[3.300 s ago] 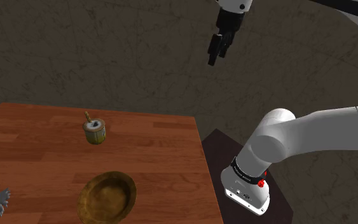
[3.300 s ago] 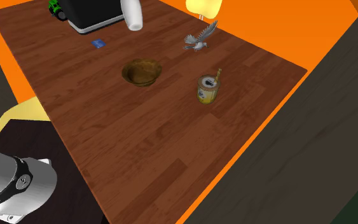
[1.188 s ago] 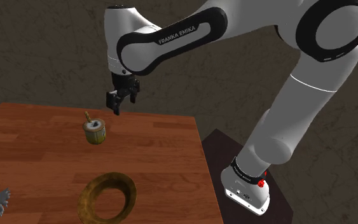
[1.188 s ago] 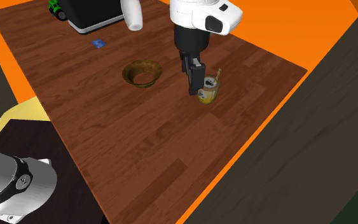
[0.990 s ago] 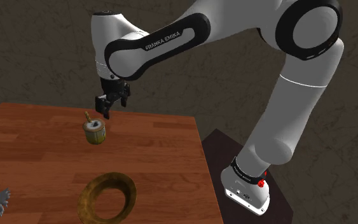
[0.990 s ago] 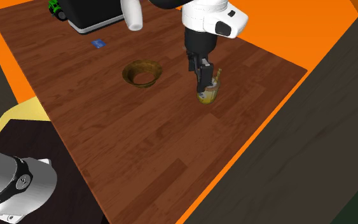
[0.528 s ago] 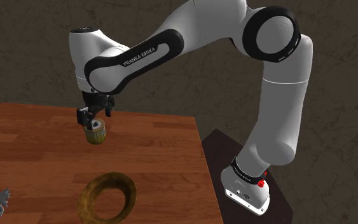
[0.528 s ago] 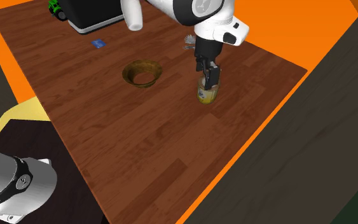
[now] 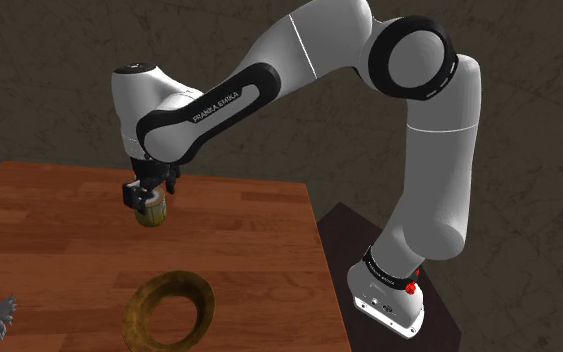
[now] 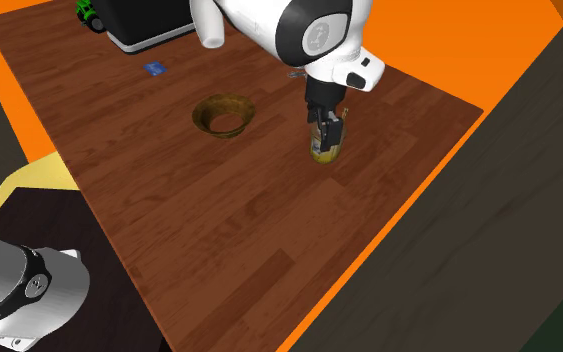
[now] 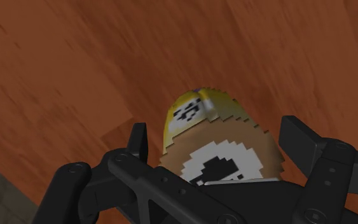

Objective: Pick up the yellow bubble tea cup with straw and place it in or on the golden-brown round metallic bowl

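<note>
Wooden table [image 9: 259,250] | yellow bubble tea cup [image 11: 193,114] is seen standing on the wood, well apart from the golden-brown bowl [image 9: 169,282] | black gripper [image 9: 147,194] is positioned around the cup, jaws held apart on either side, nothing clamped.

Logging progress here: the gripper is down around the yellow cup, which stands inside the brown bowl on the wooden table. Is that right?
Not inside. The yellow cup stands on the wooden table, apart from the brown bowl, as the second exterior view shows. The gripper is down around it.
</note>
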